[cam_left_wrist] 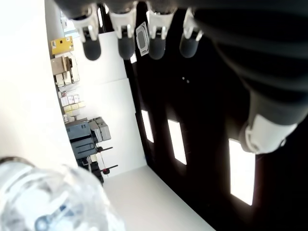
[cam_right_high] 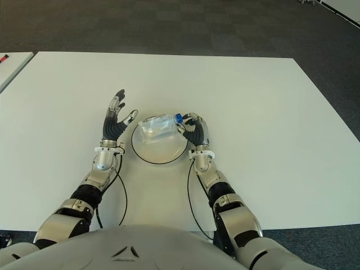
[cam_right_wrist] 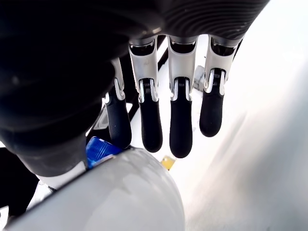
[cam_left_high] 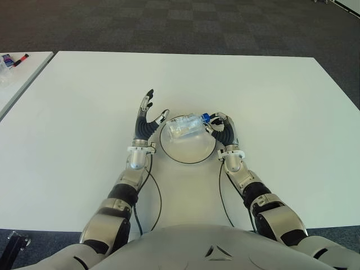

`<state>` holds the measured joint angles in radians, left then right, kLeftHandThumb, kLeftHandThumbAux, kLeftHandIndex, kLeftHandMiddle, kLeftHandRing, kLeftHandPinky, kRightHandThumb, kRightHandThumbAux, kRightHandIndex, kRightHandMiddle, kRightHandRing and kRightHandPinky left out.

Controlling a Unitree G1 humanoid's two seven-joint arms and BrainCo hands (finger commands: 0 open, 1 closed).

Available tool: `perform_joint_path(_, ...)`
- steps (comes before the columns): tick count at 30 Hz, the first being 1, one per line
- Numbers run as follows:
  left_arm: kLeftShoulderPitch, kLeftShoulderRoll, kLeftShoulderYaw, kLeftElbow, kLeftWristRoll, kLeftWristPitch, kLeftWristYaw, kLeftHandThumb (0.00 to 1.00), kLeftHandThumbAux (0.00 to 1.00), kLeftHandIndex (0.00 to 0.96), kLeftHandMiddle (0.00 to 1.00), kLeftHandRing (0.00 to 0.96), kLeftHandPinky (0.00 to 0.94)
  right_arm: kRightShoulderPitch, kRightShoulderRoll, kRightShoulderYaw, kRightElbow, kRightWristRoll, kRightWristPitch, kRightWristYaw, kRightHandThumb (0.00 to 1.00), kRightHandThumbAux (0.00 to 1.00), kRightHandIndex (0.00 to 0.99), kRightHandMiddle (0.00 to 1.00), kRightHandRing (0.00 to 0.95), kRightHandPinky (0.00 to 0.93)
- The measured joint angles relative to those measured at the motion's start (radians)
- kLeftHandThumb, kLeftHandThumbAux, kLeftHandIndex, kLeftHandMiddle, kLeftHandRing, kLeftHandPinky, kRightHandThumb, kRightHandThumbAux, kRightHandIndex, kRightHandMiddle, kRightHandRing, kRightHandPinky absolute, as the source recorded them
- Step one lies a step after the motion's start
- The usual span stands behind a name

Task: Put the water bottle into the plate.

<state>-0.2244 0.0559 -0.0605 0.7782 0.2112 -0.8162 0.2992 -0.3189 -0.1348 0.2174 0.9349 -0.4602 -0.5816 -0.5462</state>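
Office; carpet tiles (cam_left_high: pixel 185 22); white table (cam_left_high: pixel 270 95)

I see the clear plastic water bottle with a blue cap (cam_left_high: pixel 188 126) lying on its side across the far part of the round white plate with a dark rim (cam_left_high: pixel 179 158). Its cap end points toward my right and reaches the plate's edge. The plate sits flat on the white table (cam_left_high: pixel 270 101).
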Motion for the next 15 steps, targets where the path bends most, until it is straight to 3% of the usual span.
perform_joint_path(15, -0.016, -0.008, 0.009, 0.046, -0.001, -0.019, -0.001, 0.246, 0.594, 0.0, 0.071, 0.052, 0.045, 0.001, 0.005, -0.025, 0.001, 0.05, -0.003, 0.061, 0.704, 0.726, 0.41, 0.416, 0.447, 0.46)
